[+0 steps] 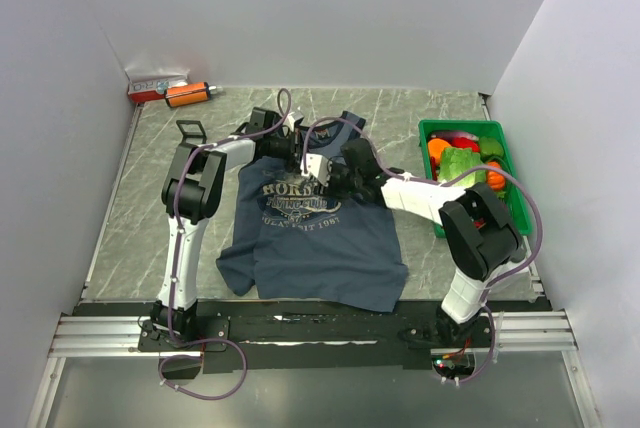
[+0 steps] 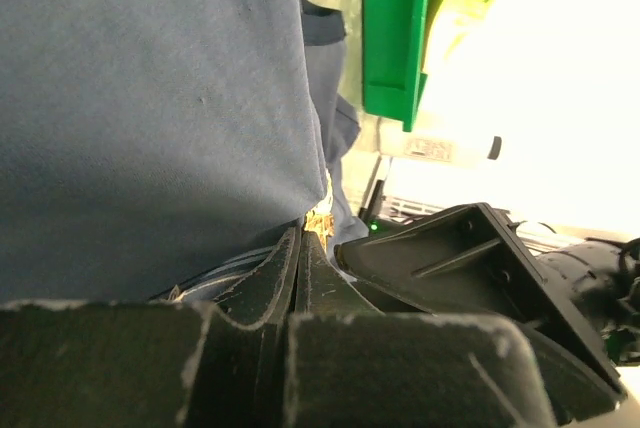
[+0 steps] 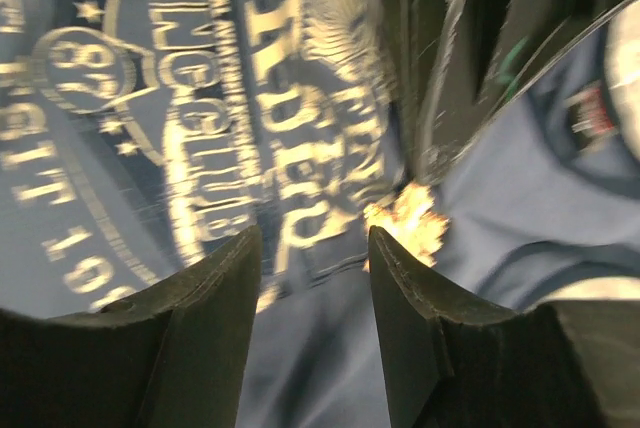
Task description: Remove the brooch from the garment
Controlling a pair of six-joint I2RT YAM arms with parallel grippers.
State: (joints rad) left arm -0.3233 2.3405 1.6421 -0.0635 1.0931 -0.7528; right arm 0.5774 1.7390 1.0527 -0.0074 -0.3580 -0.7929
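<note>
The navy garment [image 1: 320, 248] lies flat mid-table with its print up. The brooch [image 2: 319, 219] is a tiny gold ornament near the neckline. My left gripper [image 2: 303, 233] is shut, and the gold piece pokes out right at its pressed-together tips, against the blue cloth [image 2: 150, 98]. In the right wrist view the brooch [image 3: 408, 222] glints just past my right fingertip, under the left gripper's black fingers [image 3: 430, 98]. My right gripper [image 3: 312, 238] is open over the printed fabric [image 3: 330, 348] with nothing between its fingers. From above, both grippers meet at the top's chest, left gripper [image 1: 303, 156] and right gripper [image 1: 325, 180].
A green bin [image 1: 428, 178] filled with colourful toys stands at the right, close to the right arm; its wall [image 2: 390, 38] also shows in the left wrist view. An orange cylinder [image 1: 187, 94] and a red-white box [image 1: 155, 86] lie in the back left corner. White walls enclose the table.
</note>
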